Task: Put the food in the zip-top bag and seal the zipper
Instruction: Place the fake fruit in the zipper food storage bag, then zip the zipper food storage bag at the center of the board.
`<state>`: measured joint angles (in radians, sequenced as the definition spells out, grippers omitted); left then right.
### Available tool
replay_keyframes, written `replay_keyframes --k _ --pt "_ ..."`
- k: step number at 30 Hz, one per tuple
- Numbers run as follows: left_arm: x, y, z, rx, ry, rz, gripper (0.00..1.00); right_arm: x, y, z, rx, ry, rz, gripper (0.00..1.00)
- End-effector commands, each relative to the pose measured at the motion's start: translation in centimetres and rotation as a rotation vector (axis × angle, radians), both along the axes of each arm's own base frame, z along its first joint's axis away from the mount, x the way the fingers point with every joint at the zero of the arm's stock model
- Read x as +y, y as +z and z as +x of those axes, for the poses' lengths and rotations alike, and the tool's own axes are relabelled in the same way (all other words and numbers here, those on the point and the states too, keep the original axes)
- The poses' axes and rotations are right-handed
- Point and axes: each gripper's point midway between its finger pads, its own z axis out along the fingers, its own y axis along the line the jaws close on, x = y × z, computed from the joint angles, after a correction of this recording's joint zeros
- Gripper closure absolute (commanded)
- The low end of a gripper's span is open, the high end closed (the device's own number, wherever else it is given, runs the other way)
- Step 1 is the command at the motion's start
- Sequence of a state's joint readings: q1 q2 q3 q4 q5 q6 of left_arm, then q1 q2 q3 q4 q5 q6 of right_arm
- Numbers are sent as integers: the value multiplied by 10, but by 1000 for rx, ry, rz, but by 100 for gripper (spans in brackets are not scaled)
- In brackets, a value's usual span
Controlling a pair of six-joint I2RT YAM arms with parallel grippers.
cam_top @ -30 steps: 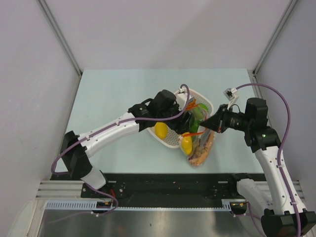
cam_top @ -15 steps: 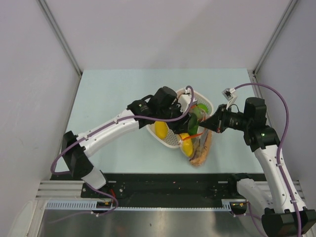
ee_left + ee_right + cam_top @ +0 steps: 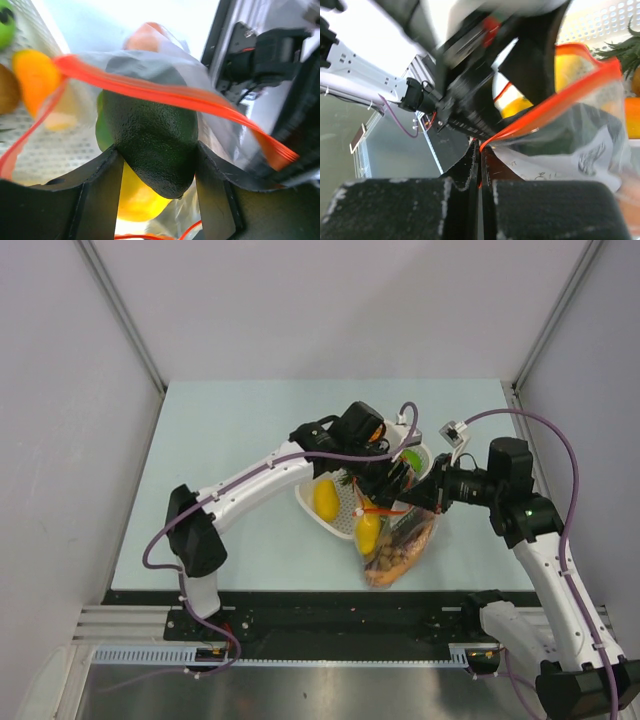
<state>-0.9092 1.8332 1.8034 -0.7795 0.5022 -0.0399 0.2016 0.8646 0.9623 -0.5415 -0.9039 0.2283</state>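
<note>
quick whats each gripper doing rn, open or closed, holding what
left gripper: closed on a dark green toy avocado
right gripper: closed, pinching the zip-top bag at its zipper edge

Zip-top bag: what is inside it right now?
Brownish-orange pieces at its bottom and a yellow piece show through the bag. The left gripper holds a dark green piece at the mouth. Anything beneath those is covered.

You have a pale blue table point(image 3: 230, 440) mid-frame, plain white walls point(image 3: 330, 300) on three sides, and a grey metal ledge point(image 3: 300, 695) along the bottom.
</note>
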Motion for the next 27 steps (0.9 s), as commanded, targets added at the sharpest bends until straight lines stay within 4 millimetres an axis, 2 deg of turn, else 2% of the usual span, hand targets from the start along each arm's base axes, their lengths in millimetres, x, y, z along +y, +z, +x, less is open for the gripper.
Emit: replay_keyframes --k 1,5,7,9,12,13,15,16,17,18,19,20,21,22,23,24,25,26,27 --pt "-7 35 7 139 53 -158 60 7 17 -6 -95 68 27 100" --pt "-15 53 -3 222 38 -264 56 9 16 -7 -95 77 27 100" --pt "-16 52 -7 246 41 -275 49 10 17 -7 -95 79 30 100" --pt "-17 48 -11 263 36 -264 47 9 19 -6 -107 70 31 100" --pt "-11 40 -17 279 23 -230 34 8 20 -2 -111 44 27 100" --pt "-9 36 -19 280 18 -221 18 8 21 -1 -111 36 29 100" --pt "-2 45 -24 252 5 -240 7 7 22 3 -122 15 26 100" --pt "3 42 -23 224 7 -234 1 6 23 3 -126 9 26 100" --pt "11 56 -25 178 16 -257 0 5 24 6 -125 -9 25 100" --pt "17 62 -14 127 52 -280 0 4 24 8 -126 -20 26 100" --pt "25 53 -11 122 86 -273 0 4 27 7 -134 -26 30 100" --pt "34 61 -7 93 114 -300 0 3 27 9 -129 -43 30 100" --pt "50 86 4 14 156 -375 0 2 29 9 -131 -52 33 100" --pt "63 80 9 -14 202 -374 0 1 30 9 -135 -62 34 100" --pt "75 86 16 -62 237 -395 0 0 31 11 -138 -78 34 100" --pt "89 110 9 -143 245 -450 0 -1 33 11 -133 -91 40 100" --pt "97 102 12 -196 259 -450 1 -2 35 12 -136 -104 44 100" --pt "105 103 12 -228 274 -461 0 -3 37 15 -144 -125 47 100" --pt "116 115 2 -273 276 -497 0 -3 39 16 -135 -140 58 100"
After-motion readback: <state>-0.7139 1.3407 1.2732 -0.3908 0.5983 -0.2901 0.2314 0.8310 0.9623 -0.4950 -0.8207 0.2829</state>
